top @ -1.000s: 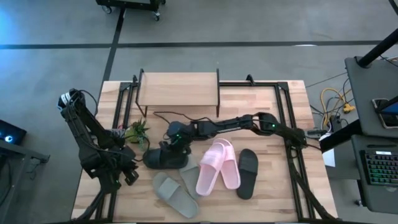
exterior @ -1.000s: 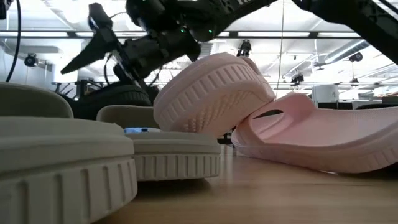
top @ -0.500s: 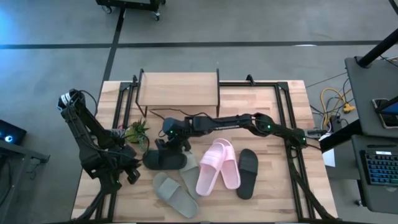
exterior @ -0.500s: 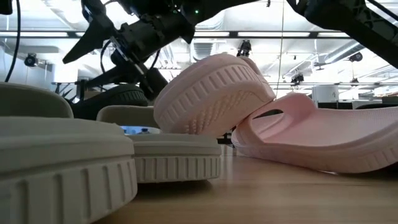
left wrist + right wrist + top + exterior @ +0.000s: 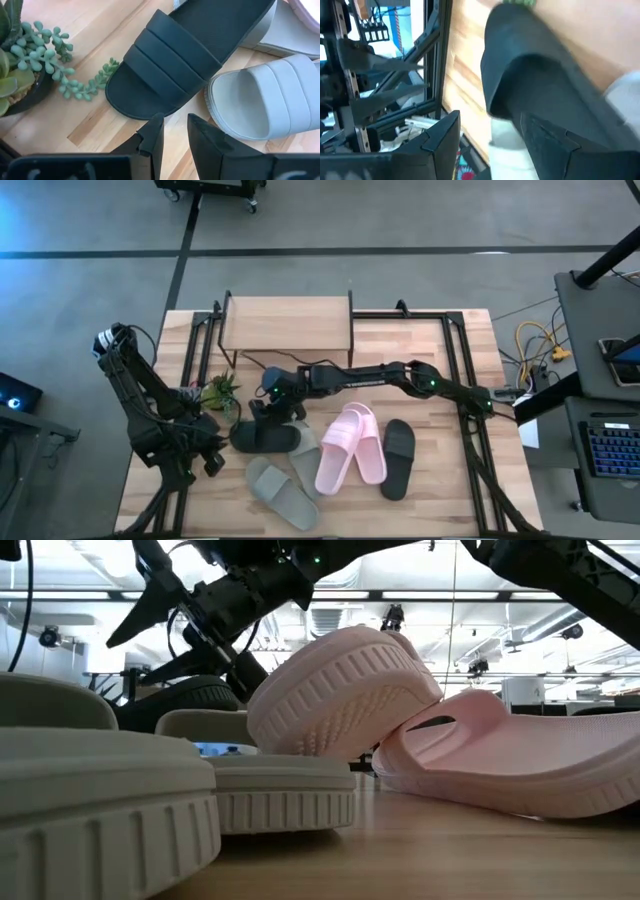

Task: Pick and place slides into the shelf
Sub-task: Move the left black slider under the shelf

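Observation:
A black slide [image 5: 265, 437] lies sole-down left of the table's middle, overlapping a grey-green slide [image 5: 305, 460]. My right gripper [image 5: 268, 410] reaches across from the right and hangs open over the black slide's far edge [image 5: 520, 100]; the low view shows its spread fingers [image 5: 175, 655] above that slide [image 5: 185, 695]. A second grey-green slide [image 5: 283, 492], the pink pair [image 5: 350, 445] and the other black slide [image 5: 398, 458] lie nearer the front. The shelf [image 5: 288, 325] stands at the far edge. My left gripper [image 5: 175, 132] waits open left of the black slide [image 5: 170, 65]. My right gripper comes slanting down at the black slide's far edge with its fingers apart. Whether a finger touches the slide's rim cannot be told.
A small potted succulent [image 5: 220, 392] stands just left of the black slide, between my two grippers. Black frame rails [image 5: 462, 370] run along the table's sides. One pink slide [image 5: 345, 690] leans on the other [image 5: 500, 760]. Bare wood shows before the shelf.
My right gripper has moved a little toward the table's left and slightly up, staying open above the black slide. The slides have not moved.

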